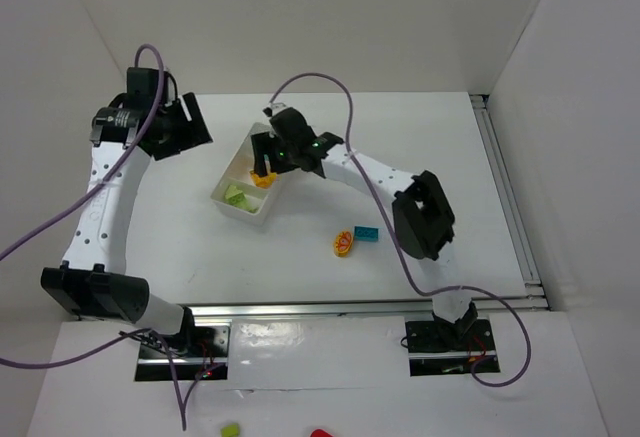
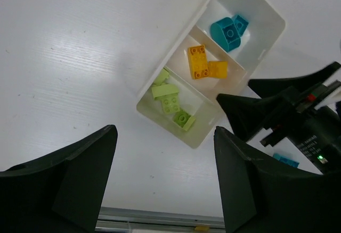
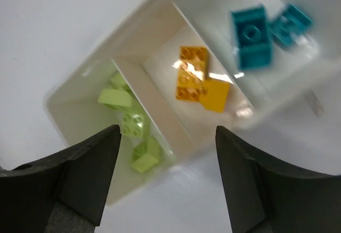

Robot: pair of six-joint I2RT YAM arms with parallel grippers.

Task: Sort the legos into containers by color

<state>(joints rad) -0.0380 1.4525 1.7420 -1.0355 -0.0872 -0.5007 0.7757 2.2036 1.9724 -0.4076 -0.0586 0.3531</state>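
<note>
The white three-compartment tray [image 1: 229, 169] sits left of centre. In the left wrist view the tray [image 2: 176, 46] holds lime green legos [image 2: 173, 102], yellow-orange legos [image 2: 202, 62] and teal legos [image 2: 229, 30], one colour per compartment. The right wrist view shows the same: green [image 3: 130, 126], yellow-orange [image 3: 197, 78], teal [image 3: 256, 33]. My right gripper [image 1: 264, 163] hovers over the tray, open and empty [image 3: 168, 134]. My left gripper [image 1: 182, 127] is open and empty [image 2: 165, 137], off to the tray's left. A teal brick [image 1: 366, 233] and an orange ring piece [image 1: 343, 243] lie loose on the table.
White walls enclose the table on the left, back and right. A metal rail [image 1: 360, 306] runs along the near edge. A green piece [image 1: 230, 429] and a red piece [image 1: 320, 434] lie below the arm bases, off the table.
</note>
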